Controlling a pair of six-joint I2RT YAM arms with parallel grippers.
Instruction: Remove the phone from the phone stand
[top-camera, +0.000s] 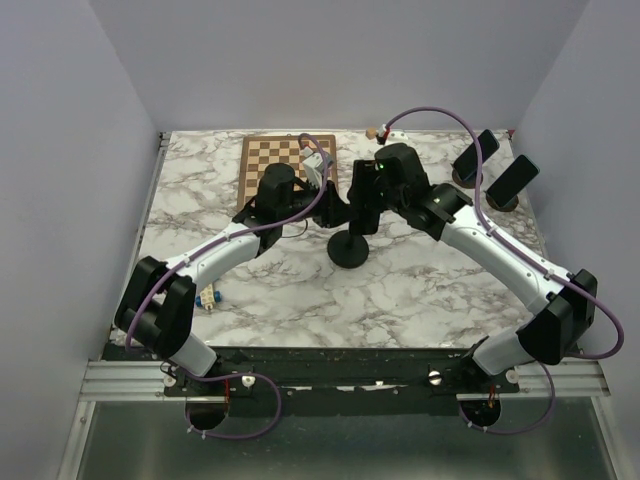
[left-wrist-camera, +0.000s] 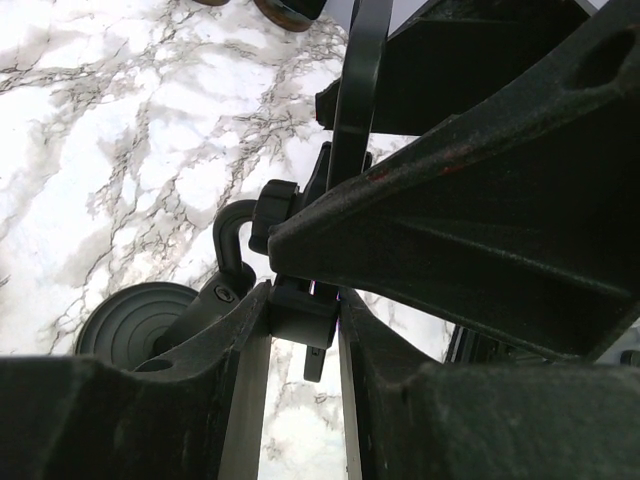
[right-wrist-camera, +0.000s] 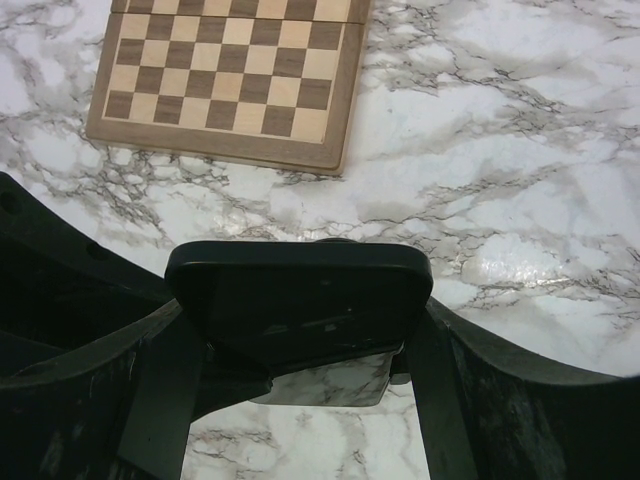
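Observation:
A black phone (top-camera: 362, 192) stands upright on a black phone stand with a round base (top-camera: 348, 251) at the table's middle. In the right wrist view the phone (right-wrist-camera: 300, 290) fills the gap between my fingers; my right gripper (right-wrist-camera: 300, 330) is shut on its two side edges. My left gripper (left-wrist-camera: 305, 300) is shut on the black joint block of the stand (left-wrist-camera: 298, 318), well above the base (left-wrist-camera: 135, 322). The phone shows edge-on there (left-wrist-camera: 358, 90). In the top view the left gripper (top-camera: 335, 208) sits left of the stand and the right gripper (top-camera: 368, 205) on the phone.
A wooden chessboard (top-camera: 285, 168) lies at the back left, also in the right wrist view (right-wrist-camera: 230, 75). Two more dark phones on stands (top-camera: 474, 155) (top-camera: 515, 180) stand at the back right. A small blue-and-yellow object (top-camera: 208, 298) lies near the left arm.

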